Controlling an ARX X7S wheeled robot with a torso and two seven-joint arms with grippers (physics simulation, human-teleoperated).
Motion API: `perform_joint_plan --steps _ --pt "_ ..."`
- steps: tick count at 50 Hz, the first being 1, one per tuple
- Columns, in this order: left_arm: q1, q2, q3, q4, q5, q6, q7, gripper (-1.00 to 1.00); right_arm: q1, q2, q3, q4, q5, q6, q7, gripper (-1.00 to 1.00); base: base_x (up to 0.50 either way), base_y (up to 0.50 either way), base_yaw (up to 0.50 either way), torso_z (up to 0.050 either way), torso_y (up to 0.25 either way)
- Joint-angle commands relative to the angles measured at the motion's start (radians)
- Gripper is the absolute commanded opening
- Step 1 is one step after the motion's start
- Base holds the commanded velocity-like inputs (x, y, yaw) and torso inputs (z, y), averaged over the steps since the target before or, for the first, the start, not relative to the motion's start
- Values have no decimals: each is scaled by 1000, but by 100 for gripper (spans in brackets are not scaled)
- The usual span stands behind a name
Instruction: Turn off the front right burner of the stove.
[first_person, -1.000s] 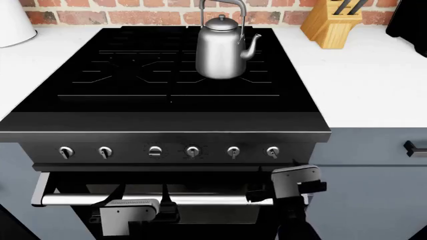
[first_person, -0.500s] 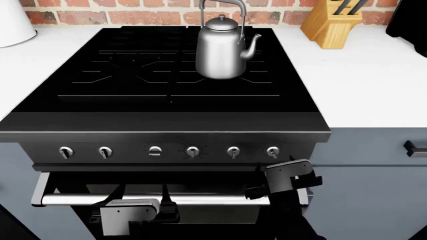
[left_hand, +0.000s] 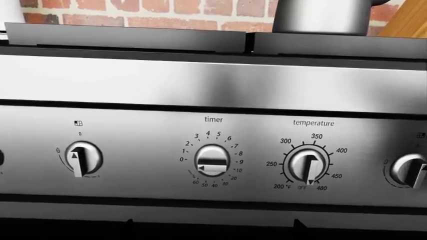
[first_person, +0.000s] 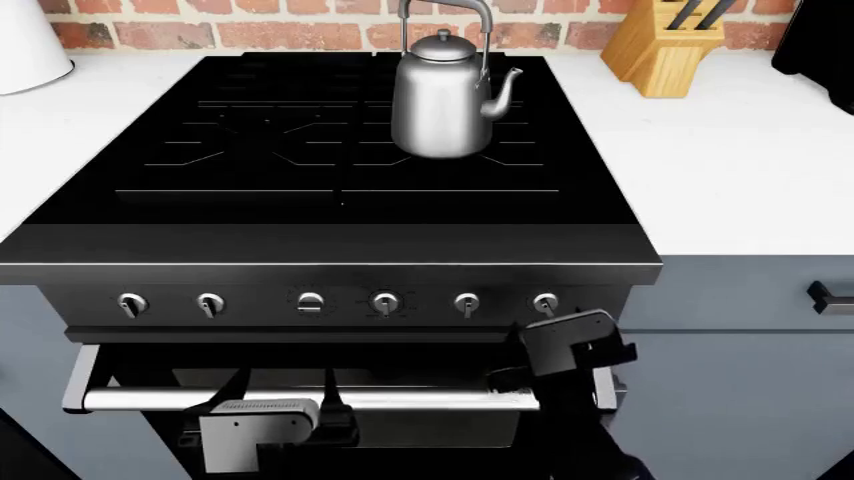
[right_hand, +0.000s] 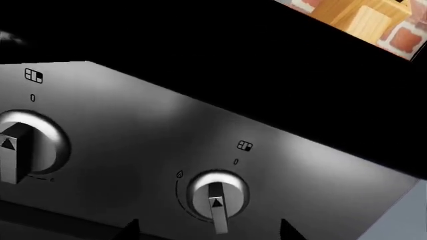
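The black stove (first_person: 334, 190) has a dark steel front panel (first_person: 334, 285) with six small silver knobs. My right gripper (first_person: 563, 338) is open just below and in front of the rightmost knob (first_person: 545, 303). In the right wrist view that knob (right_hand: 217, 197) has its pointer straight up and lies between my two spread fingertips (right_hand: 131, 228), untouched; a second knob (right_hand: 20, 150) is beside it. My left gripper (first_person: 274, 410) is open and empty low in front of the oven door. Its view shows a burner knob (left_hand: 83, 159), the timer (left_hand: 212, 161) and the temperature dial (left_hand: 307, 166).
A steel kettle (first_person: 447, 95) stands on the back right grate. A wooden knife block (first_person: 663, 45) is on the white counter at the right. The silver oven handle (first_person: 147, 400) runs under the knobs. Grey-blue cabinets with a dark handle (first_person: 830, 297) flank the stove.
My right gripper has risen and shifted slightly left, closer to the rightmost knob. The left arm and the knobs have not moved.
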Motion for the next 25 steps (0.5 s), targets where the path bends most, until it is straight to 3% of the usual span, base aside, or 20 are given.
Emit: perform_joint_plan --steps 1,25 --pt "0 -4 5 2 -3 0 -5 100 28 -6 -14 48 -12 -6 9 100 0 0 0 0 0" --pt "-2 -11 15 -1 -8 3 -13 100 104 -30 -42 210 -16 -76 -1 100 0 0 0 0 0"
